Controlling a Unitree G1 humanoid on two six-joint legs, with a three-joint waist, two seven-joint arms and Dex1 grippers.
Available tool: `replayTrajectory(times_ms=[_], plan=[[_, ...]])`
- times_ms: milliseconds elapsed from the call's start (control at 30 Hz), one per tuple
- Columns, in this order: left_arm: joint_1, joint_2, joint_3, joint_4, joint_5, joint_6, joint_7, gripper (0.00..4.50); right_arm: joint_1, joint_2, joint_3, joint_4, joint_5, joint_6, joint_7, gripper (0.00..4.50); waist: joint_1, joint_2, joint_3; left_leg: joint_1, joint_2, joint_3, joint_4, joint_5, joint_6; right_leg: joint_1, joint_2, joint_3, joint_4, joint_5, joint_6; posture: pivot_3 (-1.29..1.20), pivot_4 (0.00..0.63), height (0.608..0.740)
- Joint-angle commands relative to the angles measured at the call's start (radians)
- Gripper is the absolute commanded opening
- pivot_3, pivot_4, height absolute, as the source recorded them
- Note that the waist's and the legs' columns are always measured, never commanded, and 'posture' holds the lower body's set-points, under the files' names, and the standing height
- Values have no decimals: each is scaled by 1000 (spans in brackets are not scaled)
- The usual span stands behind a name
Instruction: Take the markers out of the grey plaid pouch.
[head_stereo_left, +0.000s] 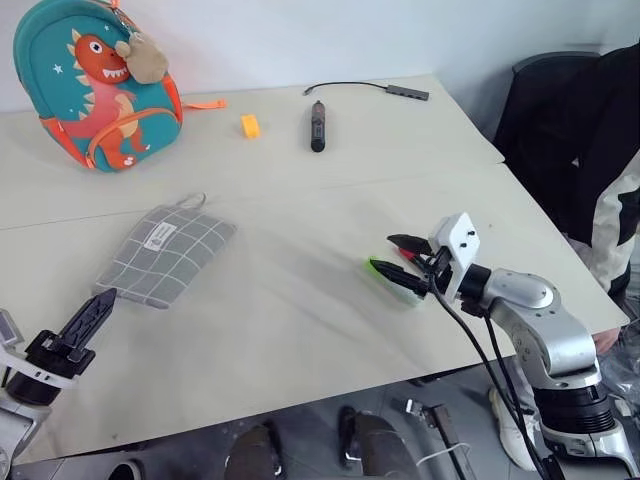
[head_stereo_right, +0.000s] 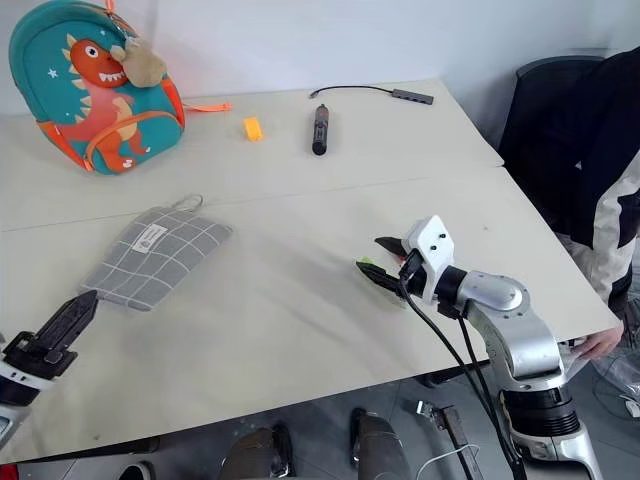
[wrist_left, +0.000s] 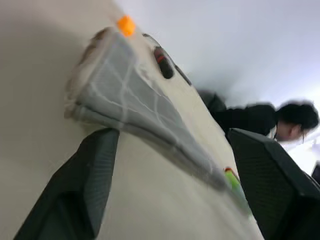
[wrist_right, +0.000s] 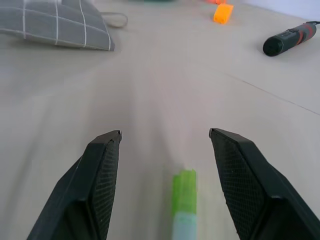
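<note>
Grey plaid fabric pouch (head_stereo_left: 163, 255) lies just beyond our open left end effector (wrist_left: 172, 165); bright green marker (wrist_right: 184, 192) sits between our open right end effector (wrist_right: 165, 137) fingers on the table (head_stereo_left: 300, 320).

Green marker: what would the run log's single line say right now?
green marker: on table, between open right gripper | grey plaid pouch: flat, released | left gripper: open

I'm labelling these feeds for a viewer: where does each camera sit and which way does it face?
Left and right eye views: on the head, looking forward and down over the table; both arms show.
Left wrist view: along the open left tool, low over the table toward the grey plaid pouch.
Right wrist view: along the open right tool, down at the green marker.
Shared: the pouch, the orange block and the black stick-shaped device show in every view.
</note>
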Motion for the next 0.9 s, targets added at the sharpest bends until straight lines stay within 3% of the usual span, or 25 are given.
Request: replayTrajectory(times_ms=[33,167,300,467,667,733,900], plan=[[94,57,-38,-112,171,-95,-97,3536,0,-10,-67,-36,67,-4,9,2946,0,-1,0,0,0,0,0,0,0,0,0,0,0,0,0,0,150,740],[195,59,-46,-168,309,-219,-179,3536,12,-34,-80,-31,75,-9,18,2946,-1,1,0,0,-1,2,-2,0,1,-2,0,2,-1,0,1,0,150,740],[246,46,-14,-168,337,-263,-223,3536,25,-50,-95,-31,93,-15,36,2946,-2,1,0,0,0,2,-3,0,0,-5,1,2,-1,0,0,0,150,740],[240,44,40,-109,415,-330,-158,3536,52,-99,-160,15,94,-49,62,2946,1,0,0,0,-1,2,-2,0,0,-9,1,3,0,0,0,0,150,740],[249,16,86,-35,473,-412,-129,3536,55,-173,-260,215,37,-148,45,2946,0,0,-1,0,-2,2,1,-1,2,-8,0,4,0,1,1,0,150,740],[238,-3,90,-31,450,-392,-105,3536,54,-183,-264,302,0,-201,41,2946,0,-1,-1,0,-2,2,1,-1,2,-8,0,4,-1,1,2,0,150,740],[237,-19,66,-22,551,-465,-60,3536,61,-172,-248,349,-11,-253,59,2946,-1,0,-1,2,-1,2,2,0,1,-2,2,4,3,1,1,0,150,740]])
